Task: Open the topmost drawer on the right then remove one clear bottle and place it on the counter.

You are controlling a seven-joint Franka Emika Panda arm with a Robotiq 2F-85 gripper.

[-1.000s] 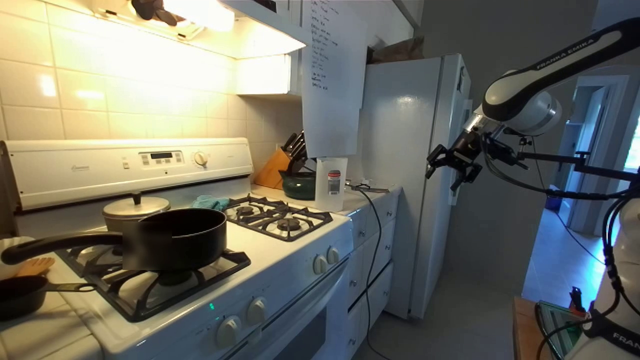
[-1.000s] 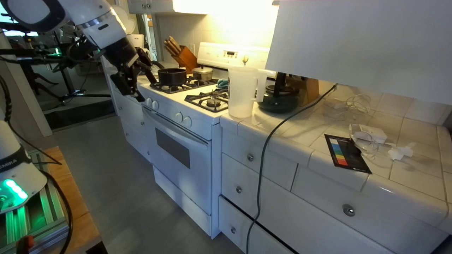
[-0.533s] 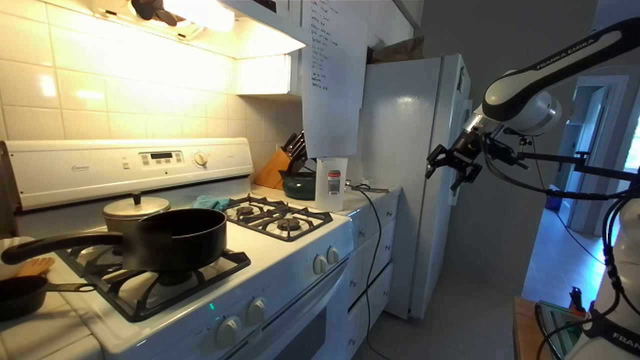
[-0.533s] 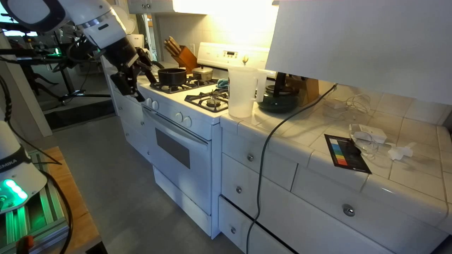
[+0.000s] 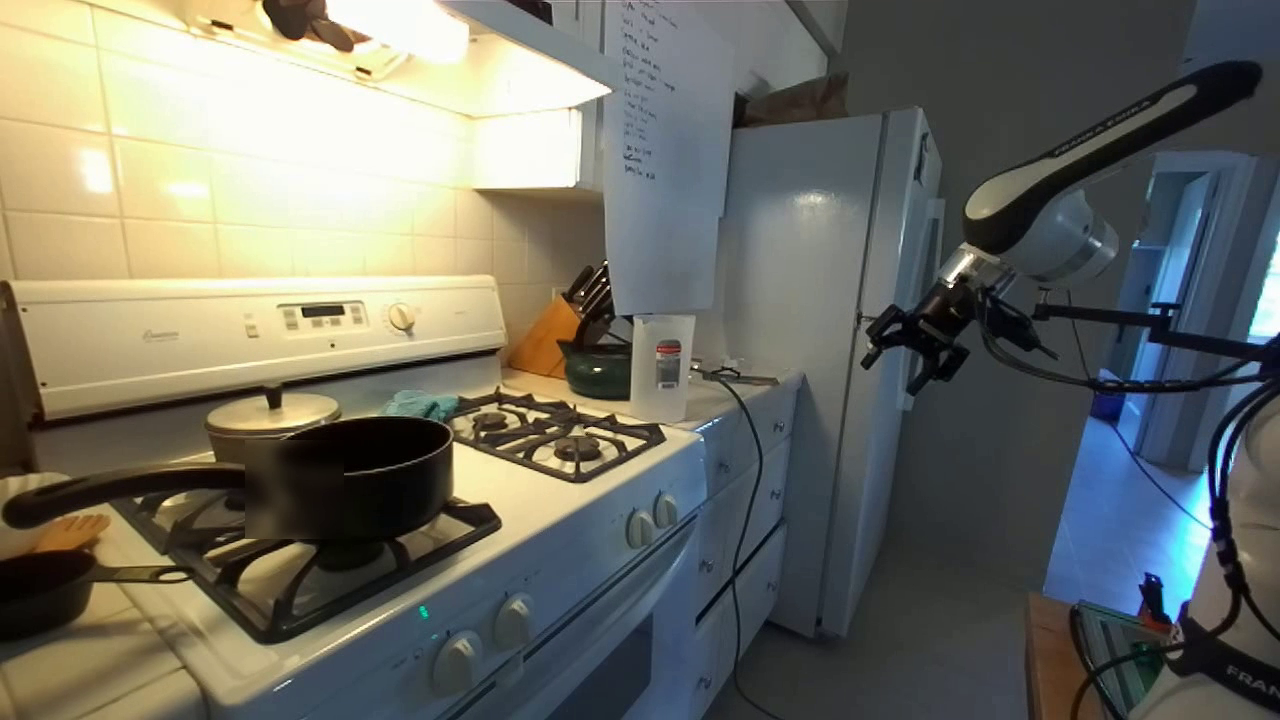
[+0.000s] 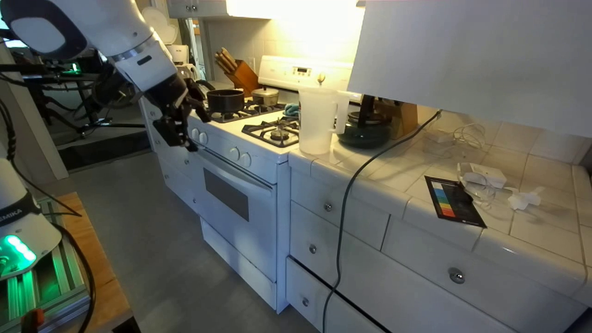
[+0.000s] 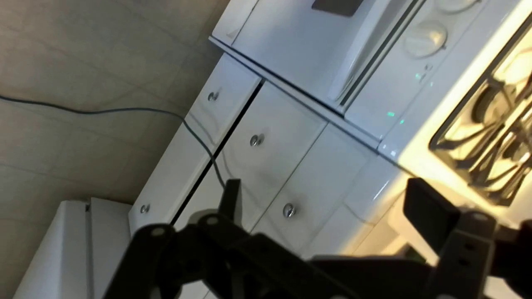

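None of the task appears to have been done. To the right of the white gas stove (image 6: 261,217), the stove-side top drawer (image 7: 309,187) and the far-side top drawer (image 6: 481,282) are both seen closed; which is meant by the task cannot be told. No clear bottle is shown in any view; it is presumed to be kept inside. The Robotiq gripper (image 7: 324,191) is held in the air, well apart from both drawers, its fingers (image 7: 430,214) spread wide with nothing gripped. Opening, lifting the bottle out and setting it on the tiled counter (image 6: 545,231) are all judged to be left.

By count, four drawers are shown on that side: two on top, one wide middle drawer (image 6: 388,291) and one wide bottom drawer (image 7: 178,166), with one dark cable (image 7: 83,112) draped across them. On the counter are counted one translucent pitcher (image 6: 317,120), one dark green pot (image 5: 600,372), one colour-banded card (image 6: 455,203) and one white adapter box (image 6: 485,176). On the stove, two burner grates (image 5: 560,432), one black saucepan (image 6: 225,100) and one lidded pot (image 6: 265,97) are found, with four control knobs (image 5: 458,660) fitted along its front
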